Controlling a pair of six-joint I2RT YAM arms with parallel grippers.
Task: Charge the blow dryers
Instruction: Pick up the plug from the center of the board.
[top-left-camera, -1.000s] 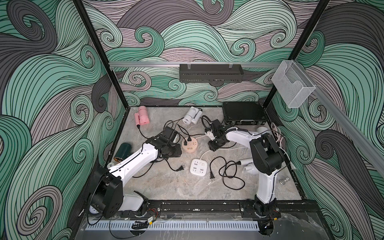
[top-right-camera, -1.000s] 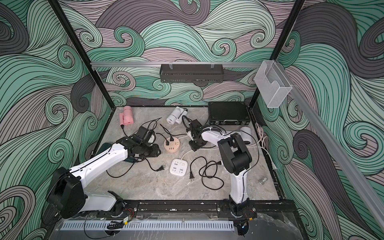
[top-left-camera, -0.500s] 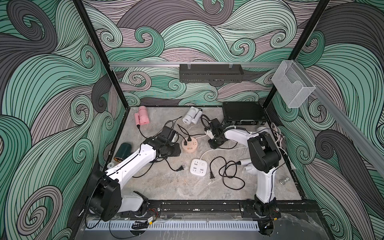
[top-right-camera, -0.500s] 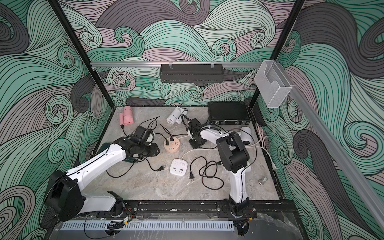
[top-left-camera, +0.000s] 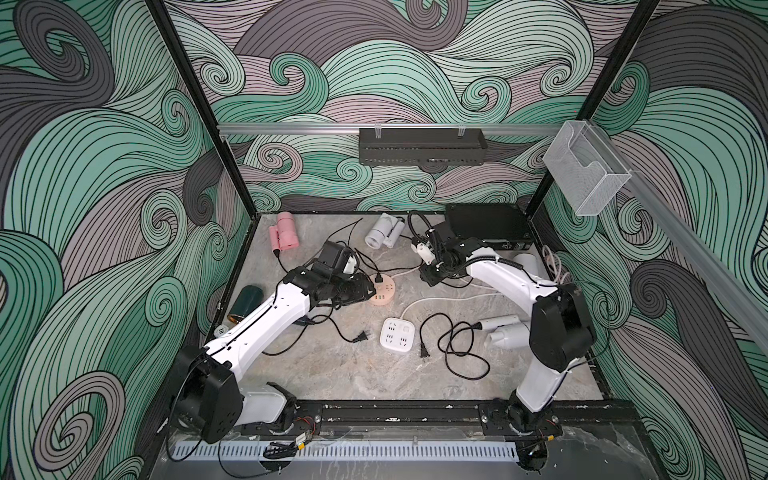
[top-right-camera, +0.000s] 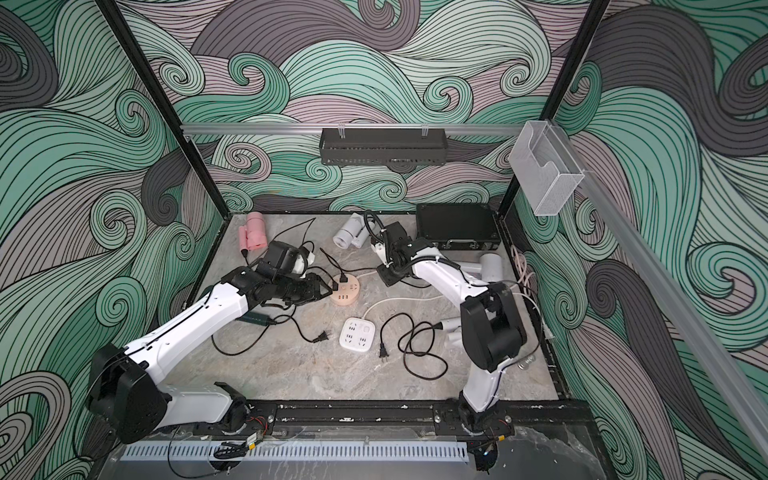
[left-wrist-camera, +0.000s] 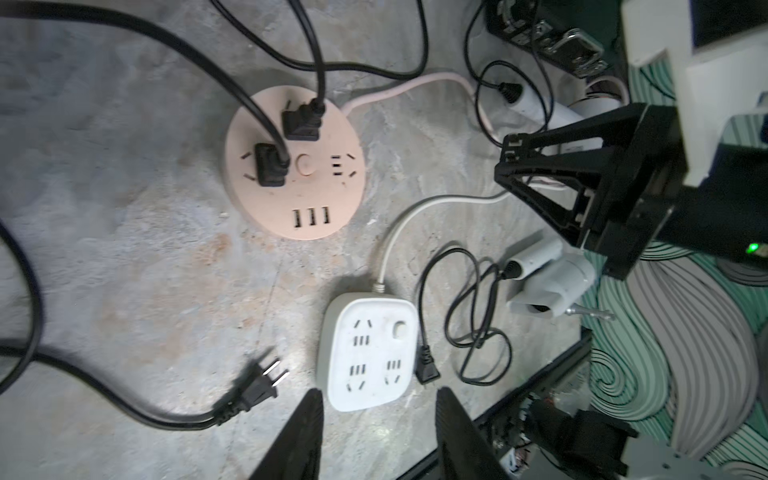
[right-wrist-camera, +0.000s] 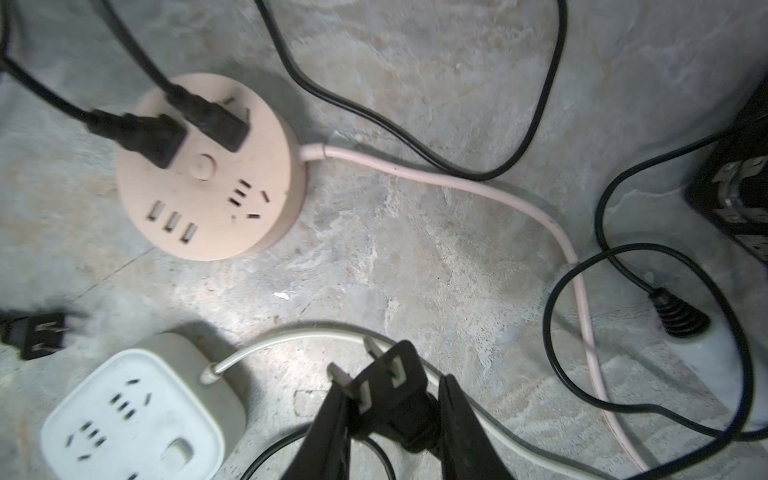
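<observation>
- The right gripper (right-wrist-camera: 392, 409) is clamped on a black two-prong plug (right-wrist-camera: 384, 384), whose flat metal prongs point out past the fingertips.
- The left gripper (left-wrist-camera: 378, 413) has its jaws apart with nothing between them. In both top views it sits just beside the round peach plastic socket hub (left-wrist-camera: 295, 162).
- Two black plugs sit in the peach hub, and one outlet stays free near three USB slots.
- The square white plastic socket hub (left-wrist-camera: 368, 349) has a pale cable (right-wrist-camera: 291, 332) running under the held plug.
- A loose black plug (left-wrist-camera: 257, 384) and looped glossy cords lie on the mottled grey stone-look tabletop (top-left-camera: 332, 374).
- All the dryers are barrels with handles, lying on their sides.
- The pink blow dryer (top-left-camera: 284, 235) lies at the back left, and the dark green blow dryer (top-left-camera: 245, 301) at the left edge.
- The white blow dryer (top-left-camera: 382, 235) lies mid-back.
- The second white blow dryer (top-left-camera: 507, 334) and the light grey blow dryer (top-left-camera: 525, 264) lie beside the right arm.
- A black hard case (top-left-camera: 486, 226) sits at the back right.
</observation>
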